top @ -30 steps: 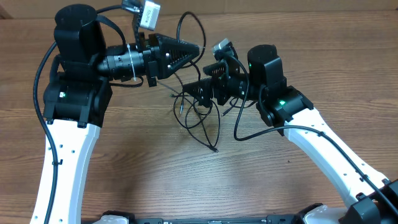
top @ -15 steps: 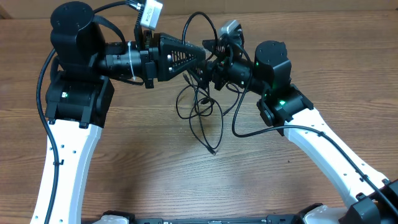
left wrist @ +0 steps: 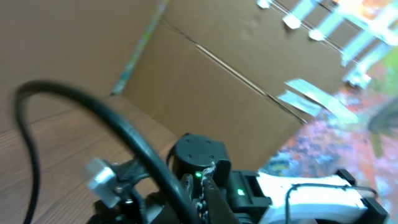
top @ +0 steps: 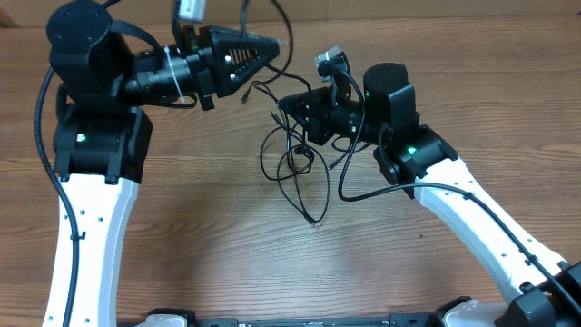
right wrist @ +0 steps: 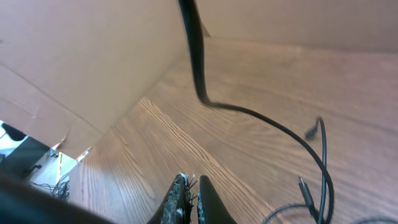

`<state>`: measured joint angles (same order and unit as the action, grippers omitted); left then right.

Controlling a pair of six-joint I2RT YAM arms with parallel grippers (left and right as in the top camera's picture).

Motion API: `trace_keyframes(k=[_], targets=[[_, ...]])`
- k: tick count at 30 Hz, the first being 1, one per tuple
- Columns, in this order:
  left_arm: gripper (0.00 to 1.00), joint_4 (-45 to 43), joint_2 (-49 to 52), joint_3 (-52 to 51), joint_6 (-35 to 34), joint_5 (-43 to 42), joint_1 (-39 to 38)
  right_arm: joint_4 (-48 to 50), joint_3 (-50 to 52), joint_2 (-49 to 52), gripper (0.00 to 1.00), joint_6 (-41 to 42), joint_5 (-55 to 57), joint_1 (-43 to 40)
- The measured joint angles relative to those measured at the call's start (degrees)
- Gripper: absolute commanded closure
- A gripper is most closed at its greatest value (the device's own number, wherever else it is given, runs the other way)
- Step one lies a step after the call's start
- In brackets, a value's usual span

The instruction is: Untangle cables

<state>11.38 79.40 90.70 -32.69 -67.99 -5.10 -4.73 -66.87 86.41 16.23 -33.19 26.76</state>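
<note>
A loose tangle of thin black cables [top: 292,162] lies on the wooden table [top: 209,254], with one plug end trailing forward [top: 313,219]. My left gripper [top: 275,43] is raised at the back, pointing right, shut on a cable whose loop [top: 290,33] arcs up out of view. In the left wrist view that cable [left wrist: 93,109] curves down into the shut left gripper [left wrist: 204,182]. My right gripper [top: 281,103] points left just above the tangle, jaws shut. In the right wrist view, nothing shows between the tips of the right gripper [right wrist: 191,182]; a cable [right wrist: 198,62] hangs beyond them.
A cardboard wall [right wrist: 74,62] stands behind the table, also visible in the left wrist view as a cardboard wall [left wrist: 205,81]. The right arm's own thicker wire [top: 345,186] loops beside the tangle. Two loose plug ends [right wrist: 311,132] lie on the wood.
The right gripper's jaws have closed, and it has stayed almost in place. The left gripper moved up and left with its cable, so the two tips now stand apart.
</note>
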Motion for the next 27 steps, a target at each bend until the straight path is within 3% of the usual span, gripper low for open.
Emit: trace_keyframes(k=[21, 24, 27], targets=[[0.96, 10.12, 0.00, 0.04, 6.12, 4.83, 0.22, -4.17, 0.00, 0.02, 0.96, 0.24, 0.59, -0.04], [0.96, 8.90, 0.00, 0.04, 6.54, 4.87, 0.22, -4.35, 0.00, 0.02, 0.67, 0.50, 0.61, -0.04], [0.96, 9.60, 0.00, 0.09, 7.65, 5.14, 0.22, -6.25, -0.02, 0.02, 0.49, 0.44, 0.87, -0.07]])
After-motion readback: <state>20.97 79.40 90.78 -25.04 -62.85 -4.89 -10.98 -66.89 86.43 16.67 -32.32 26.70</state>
